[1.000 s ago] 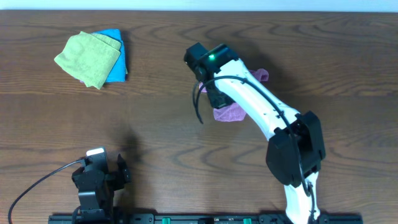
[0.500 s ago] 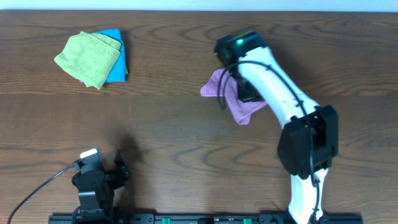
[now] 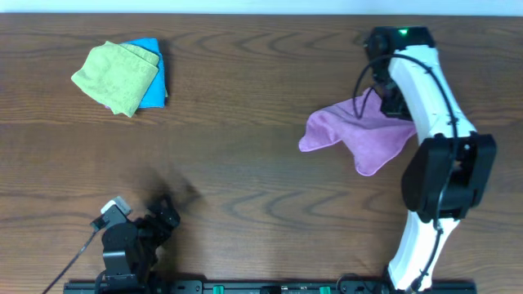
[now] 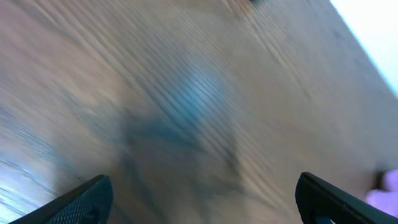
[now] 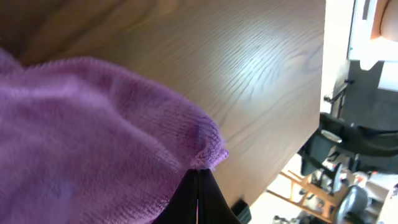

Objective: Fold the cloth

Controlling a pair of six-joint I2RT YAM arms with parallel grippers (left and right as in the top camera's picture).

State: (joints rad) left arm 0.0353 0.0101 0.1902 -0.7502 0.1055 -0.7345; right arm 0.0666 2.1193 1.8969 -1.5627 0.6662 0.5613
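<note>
Right gripper (image 3: 393,104) is working at the far right of the tabletop (image 3: 245,155). Its jaws are clenched and pinching a hemmed edge of the cloth (image 3: 359,135). In the wrist view the two dark fingertips are meeting on a small bunched corner of lilac terry, with no gap showing between them.

The cloth is spreading away from that pinch toward the left arm's side and toward the arm bases. It is lying rumpled, with one lobe trailing left and another drooping nearer the robot. Most of it is resting on the wood. Whether the pinched edge is lifting clear cannot be told from overhead.

In the way: the right arm's white link is crossing above the cloth's right margin and hiding it. A black cable (image 3: 356,94) is looping just beside the gripper, over the cloth's upper edge.

Left gripper (image 3: 162,219) is sitting well apart from the cloth, near its own base. Its jaws are spread wide and gripping nothing. Its wrist view is blurring badly, and only wood grain is showing between the two fingers.

Green cloth (image 3: 114,77) is lying far to the left of the right gripper, folded. It is resting on top of the blue cloth (image 3: 155,86), whose edge is peeking out on the side facing the gripper. Wood grain is running between that pile and the cloth.

Past the tabletop edge, the right wrist view is showing dark stands and wooden legs, out of focus.
</note>
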